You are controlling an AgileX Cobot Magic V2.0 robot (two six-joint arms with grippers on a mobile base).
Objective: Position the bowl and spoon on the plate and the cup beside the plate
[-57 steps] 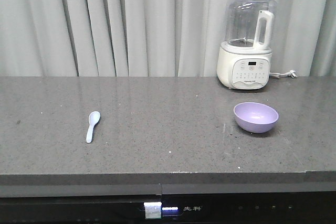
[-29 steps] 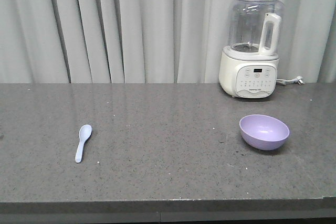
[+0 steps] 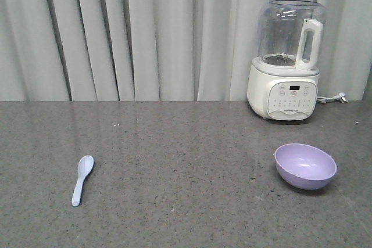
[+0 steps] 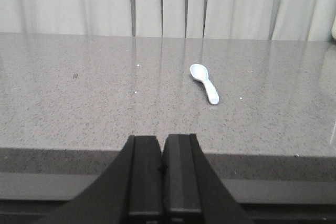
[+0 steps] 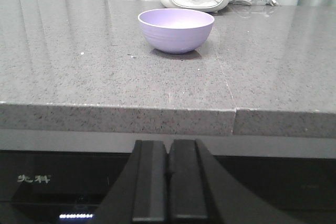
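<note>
Two of the task's four things in sight, Ana. Do you count the same?

Same, Ben. One spoon [image 3: 82,179] and one bowl [image 3: 306,165], both on the counter [image 3: 186,137]. Zero plates and zero cups in any view.

Where does the spoon lie from the left gripper [image 4: 161,145]?

Ahead of it, past the counter's front edge and a little to its right. Its long axis runs nearly front to back, with the scoop toward the curtain [image 3: 145,33] and the handle toward the gripper, slanted slightly right.

And the bowl?

Upright, empty, almost dead ahead of the right gripper [image 5: 169,148]. One blender [image 3: 289,62] stands behind it by the curtain. Spoon and bowl are well apart, the spoon on the robot's left and the bowl on its right.

How do the grippers stand?

Both are clenched, pads pressed together with nothing between them, and both sit low, in front of the counter edge.

So which arm takes which?

I'd judge the left arm is nearer the spoon and the right arm nearer the bowl. A grasp across the spoon's handle would suit that axis. With no plate seen, I cannot say where either should go.
</note>
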